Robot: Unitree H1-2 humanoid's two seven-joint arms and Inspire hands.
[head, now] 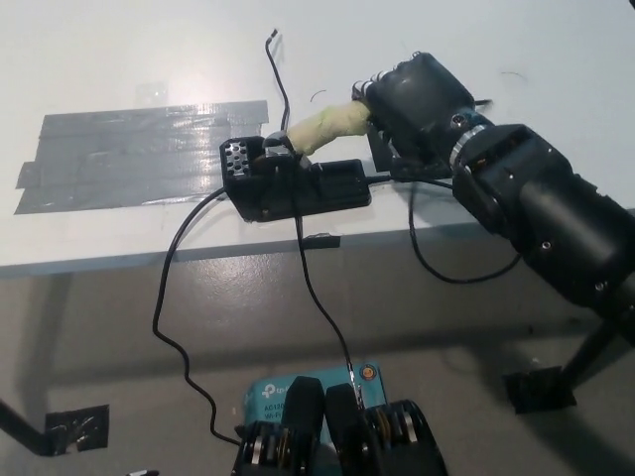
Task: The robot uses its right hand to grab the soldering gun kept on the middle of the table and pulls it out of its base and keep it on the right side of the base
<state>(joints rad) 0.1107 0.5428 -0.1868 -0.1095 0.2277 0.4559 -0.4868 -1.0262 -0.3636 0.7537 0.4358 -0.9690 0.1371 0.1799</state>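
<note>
While still seated in its base (298, 188), soldering gun (327, 127) under right hand (417, 99).

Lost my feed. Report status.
Right hand closed on soldering gun handle. Gun seated in base. Left hand out of view. Cables drape over base.

Smooth, matt white worktop (119, 50), faintly sheened under overhead light. Wrinkled grey tape patch (139, 149) at 9 o'clock, dully glossy. Matt black plastic base (298, 188) at centre, perforated block at its left end. Soldering gun (322, 127) handle wrapped in rough, yellow-green fabric-like tape. Hard black right hand (417, 99) at 2 o'clock, satin shell with metal-looking wrist ring. Thin, glossy black cables (169, 317).
</note>
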